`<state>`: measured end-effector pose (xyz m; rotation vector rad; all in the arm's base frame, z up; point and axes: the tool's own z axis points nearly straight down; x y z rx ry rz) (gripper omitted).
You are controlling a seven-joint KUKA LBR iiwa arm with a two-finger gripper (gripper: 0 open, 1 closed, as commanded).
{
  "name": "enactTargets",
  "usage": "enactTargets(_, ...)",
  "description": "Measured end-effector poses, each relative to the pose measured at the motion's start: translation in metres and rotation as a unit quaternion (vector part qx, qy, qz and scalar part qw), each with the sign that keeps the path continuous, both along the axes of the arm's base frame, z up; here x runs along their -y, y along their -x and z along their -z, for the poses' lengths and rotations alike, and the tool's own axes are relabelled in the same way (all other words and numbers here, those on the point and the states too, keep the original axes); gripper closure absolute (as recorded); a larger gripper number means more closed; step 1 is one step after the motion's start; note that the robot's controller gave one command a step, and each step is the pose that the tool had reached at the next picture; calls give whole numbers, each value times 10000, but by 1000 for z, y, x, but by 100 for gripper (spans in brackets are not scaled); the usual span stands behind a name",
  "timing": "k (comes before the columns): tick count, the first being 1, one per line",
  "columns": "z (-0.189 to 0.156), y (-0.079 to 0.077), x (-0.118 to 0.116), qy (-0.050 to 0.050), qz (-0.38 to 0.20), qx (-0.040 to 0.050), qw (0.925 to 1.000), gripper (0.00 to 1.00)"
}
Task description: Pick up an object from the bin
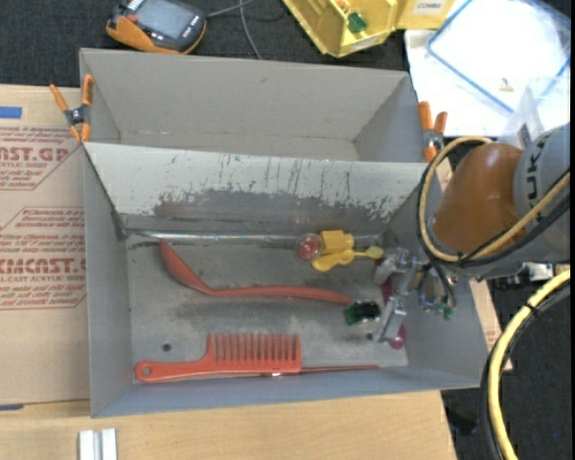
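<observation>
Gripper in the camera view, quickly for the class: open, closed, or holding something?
Gripper: cannot be told. It sits low at the right end of the bin, beside a small green-and-black thing.

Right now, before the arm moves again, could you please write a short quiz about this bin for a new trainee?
1. True or false: the red comb lies lower in the view than the long red spoon.
2. In the view, the small green and black thing lies on which side of the gripper? A left, B right, C above.
3. What colour is the toy beside the red ball?
Key: 1 true; 2 A; 3 yellow.
</observation>
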<state>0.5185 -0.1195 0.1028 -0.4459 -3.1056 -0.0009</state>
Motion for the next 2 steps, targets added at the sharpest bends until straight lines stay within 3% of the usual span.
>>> enactTargets(1,33,2,-2,12,-384,54,9992,0)
enactTargets(2,33,19,1,6,345,17,9994,100)
